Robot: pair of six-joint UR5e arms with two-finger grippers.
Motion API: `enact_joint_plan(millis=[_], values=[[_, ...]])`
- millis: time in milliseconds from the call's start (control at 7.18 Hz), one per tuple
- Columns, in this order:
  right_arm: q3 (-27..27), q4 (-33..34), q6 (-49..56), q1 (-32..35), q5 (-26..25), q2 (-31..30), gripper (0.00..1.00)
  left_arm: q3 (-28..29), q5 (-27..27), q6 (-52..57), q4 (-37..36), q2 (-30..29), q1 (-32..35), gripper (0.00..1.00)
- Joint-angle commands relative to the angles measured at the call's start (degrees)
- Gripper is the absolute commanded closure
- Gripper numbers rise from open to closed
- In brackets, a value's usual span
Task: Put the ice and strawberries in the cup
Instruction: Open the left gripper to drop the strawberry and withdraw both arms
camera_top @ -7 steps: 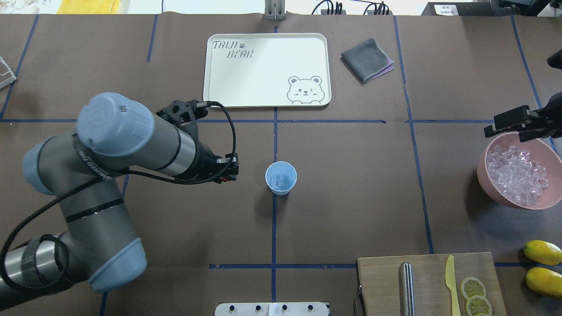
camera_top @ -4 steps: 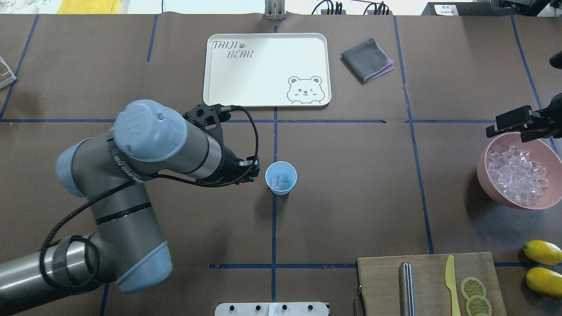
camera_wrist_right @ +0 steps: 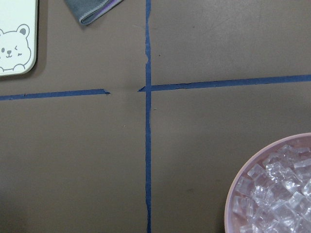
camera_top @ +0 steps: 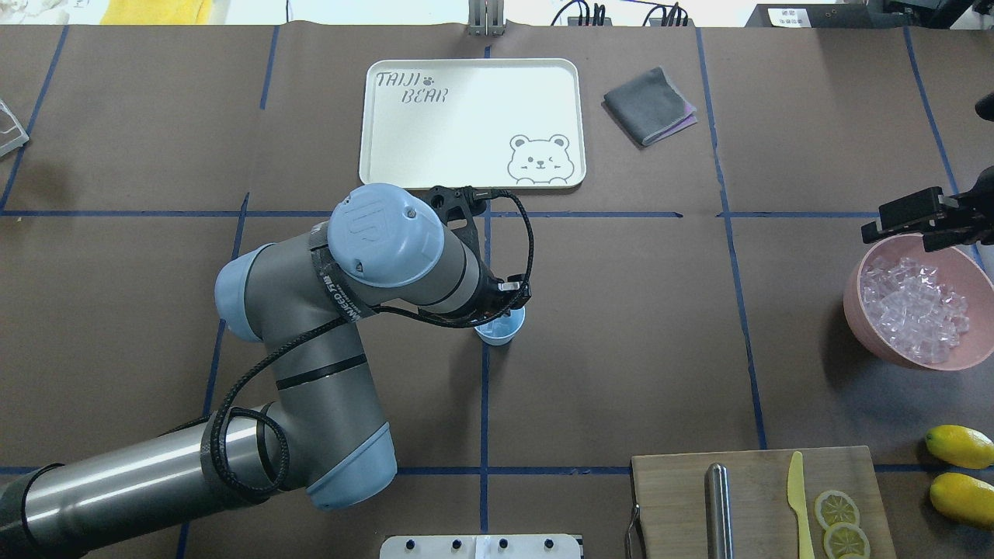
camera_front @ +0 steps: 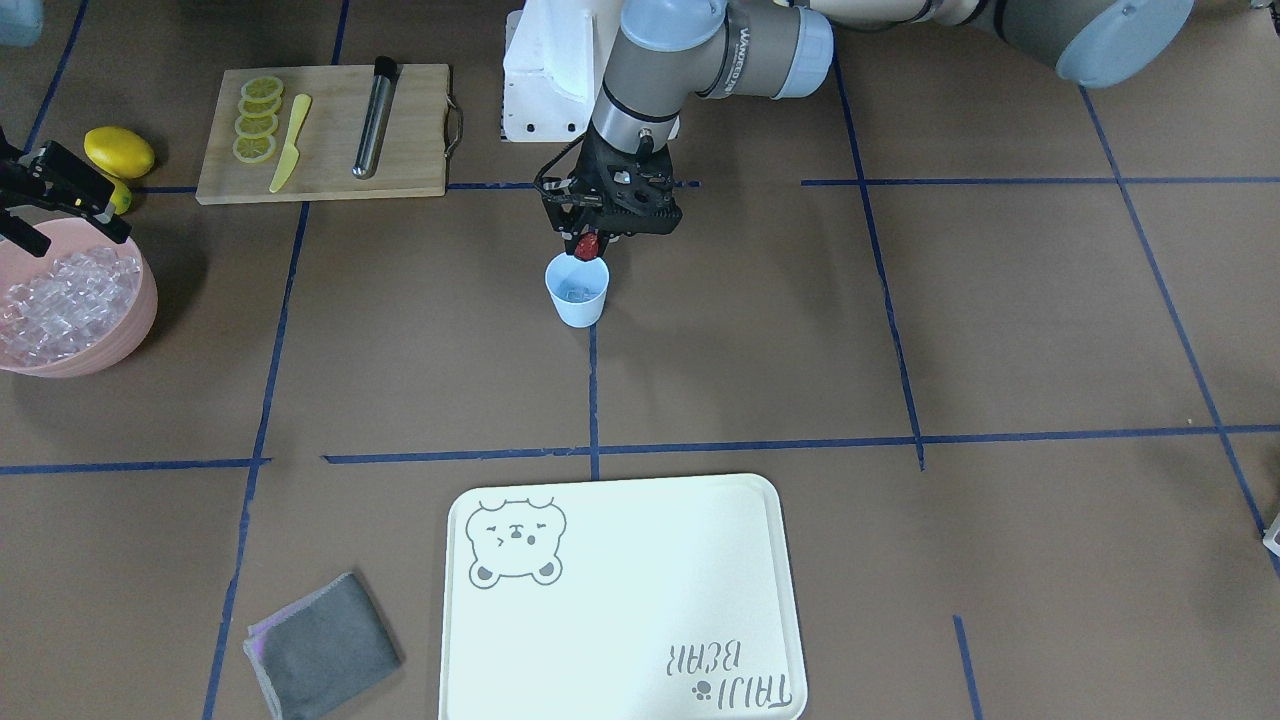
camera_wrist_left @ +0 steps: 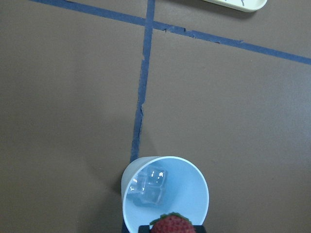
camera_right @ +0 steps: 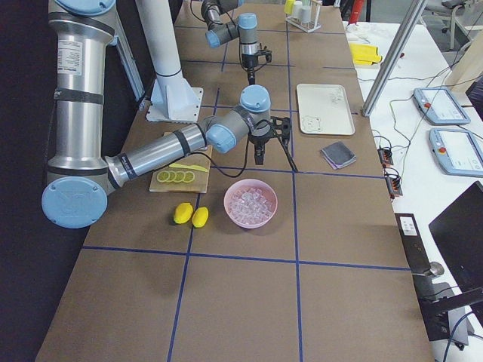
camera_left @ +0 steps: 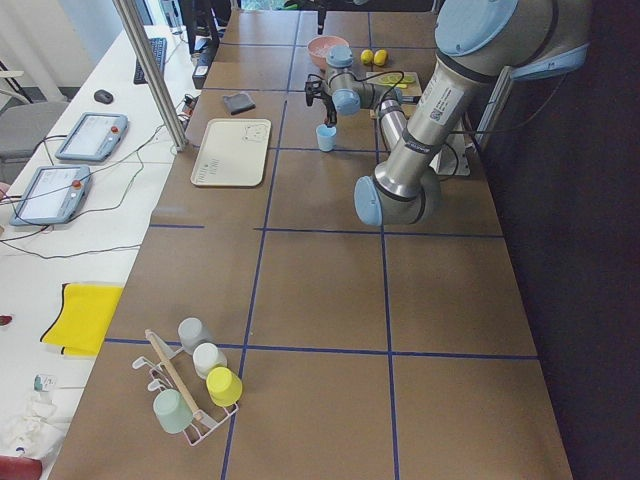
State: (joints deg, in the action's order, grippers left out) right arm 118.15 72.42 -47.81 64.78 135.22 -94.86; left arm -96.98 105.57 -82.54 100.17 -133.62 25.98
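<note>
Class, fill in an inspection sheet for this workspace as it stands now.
Surface: brown paper-covered table with blue tape lines.
Job's things: pale blue plastic cup holds clear ice cubes; red strawberry above its rim.
Clutter: pink bowl of ice, cream tray, grey folded cloth, wooden cutting board, yellow lemons.
Grippers: left gripper shut on strawberry; right gripper open, empty, beside pink bowl.
Cables: black cable looped at left wrist.
Surroundings: white bench with tablets, rack of cups.

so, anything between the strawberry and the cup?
Nothing visible. The left gripper holds the strawberry just above the cup, at its rim. The mouth is open, and only a few ice cubes lie at the bottom.
</note>
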Motion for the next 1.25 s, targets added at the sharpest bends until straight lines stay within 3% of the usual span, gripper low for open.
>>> enact_joint_plan(millis=[0,139,278,418,557,835,1114], values=[[0.06,-0.09,0.00,0.00,0.04,-0.24,0.00,0.48,-0.27,0.36,-0.07,-0.24,-0.06,0.06],[0.15,-0.09,0.00,0.00,0.04,-0.24,0.00,0.31,-0.27,0.54,-0.15,-0.15,-0.06,0.00],[0.15,0.00,0.17,0.35,-0.13,-0.85,0.00,-0.57,-0.36,0.80,-0.59,0.72,1.25,0.00],[-0.63,0.35,4.18,2.44,-0.40,-1.90,0.00,-3.62,0.07,3.33,-0.77,5.43,3.79,0.00],[-2.12,0.87,13.09,6.98,-0.40,-4.35,0.00,-10.44,0.17,9.71,-4.60,12.61,5.38,0.00],[-11.58,0.97,31.29,14.56,-0.49,-4.37,0.00,-23.46,1.12,30.85,-20.92,21.60,12.12,0.00],[-17.33,5.24,44.42,20.36,-0.57,-2.71,0.00,-27.63,10.93,50.18,-21.95,33.45,25.45,0.00]])
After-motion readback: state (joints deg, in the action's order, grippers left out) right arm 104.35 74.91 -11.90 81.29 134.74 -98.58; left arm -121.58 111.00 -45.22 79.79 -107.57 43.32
